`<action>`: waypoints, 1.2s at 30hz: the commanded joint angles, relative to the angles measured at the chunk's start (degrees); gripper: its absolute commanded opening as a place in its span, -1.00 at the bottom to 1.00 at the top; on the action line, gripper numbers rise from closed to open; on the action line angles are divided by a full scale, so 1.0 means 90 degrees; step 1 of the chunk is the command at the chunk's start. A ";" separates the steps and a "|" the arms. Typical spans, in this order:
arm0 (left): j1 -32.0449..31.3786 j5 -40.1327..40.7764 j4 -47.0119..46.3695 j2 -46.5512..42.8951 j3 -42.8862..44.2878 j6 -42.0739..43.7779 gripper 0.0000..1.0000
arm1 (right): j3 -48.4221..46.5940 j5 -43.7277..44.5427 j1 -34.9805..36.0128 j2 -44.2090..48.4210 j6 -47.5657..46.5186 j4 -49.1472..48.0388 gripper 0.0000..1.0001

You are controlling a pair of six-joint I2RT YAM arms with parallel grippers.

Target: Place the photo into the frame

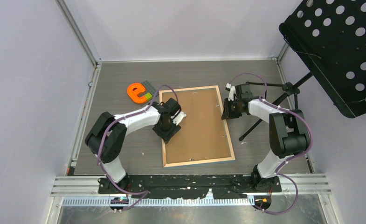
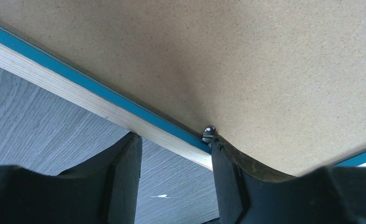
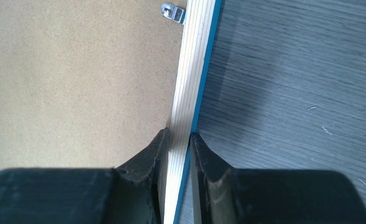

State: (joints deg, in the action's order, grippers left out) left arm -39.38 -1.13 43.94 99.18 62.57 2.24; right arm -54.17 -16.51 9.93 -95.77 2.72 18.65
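Note:
The frame [image 1: 199, 161] lies face down on the table, its light wood back up and the brown backing board [image 1: 197, 126] set in it. The photo is hidden. My left gripper [image 1: 174, 127] is at the frame's left rail [image 2: 78, 100], open. Its fingers straddle the rail, and the right finger [image 2: 227, 177] rests beside a small metal tab [image 2: 209, 133] on the board [image 2: 241, 60]. My right gripper [image 1: 226, 112] is shut on the frame's right rail [image 3: 192, 70], one finger on the board side and one on the blue outer edge.
An orange letter e [image 1: 136, 92] and a grey brick plate [image 1: 149, 87] lie to the left of the frame's back left corner. A black perforated music stand [image 1: 339, 46] hangs over the right side, its legs [image 1: 260, 122] on the table by my right arm. Another metal tab [image 3: 174, 11] sits further along the right rail.

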 commanded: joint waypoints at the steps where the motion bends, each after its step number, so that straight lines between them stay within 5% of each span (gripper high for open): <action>1: 0.0000 0.0216 -0.0215 0.0061 0.0068 0.0181 0.01 | -0.0165 -0.0255 -0.0020 0.0004 -0.0011 -0.0354 -0.89; 15: 0.0000 0.0153 -0.0243 -0.0071 0.0095 0.0226 -0.21 | -0.0172 -0.0254 -0.0034 -0.0021 -0.0029 -0.0351 -0.89; 25: 0.0000 0.0254 -0.0315 -0.0298 0.0136 0.0257 0.68 | -0.0172 -0.0264 -0.0025 -0.0026 -0.0031 -0.0355 -0.89; 36: 0.0023 0.0352 -0.0304 -0.0384 0.0178 0.0312 0.78 | -0.0167 -0.0265 -0.0030 -0.0001 -0.0040 -0.0354 -0.89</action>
State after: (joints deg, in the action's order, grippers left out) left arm -39.35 1.08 42.61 97.60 62.57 3.84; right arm -54.17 -16.93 9.82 -95.90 2.72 18.59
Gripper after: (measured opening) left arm 0.895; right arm 0.251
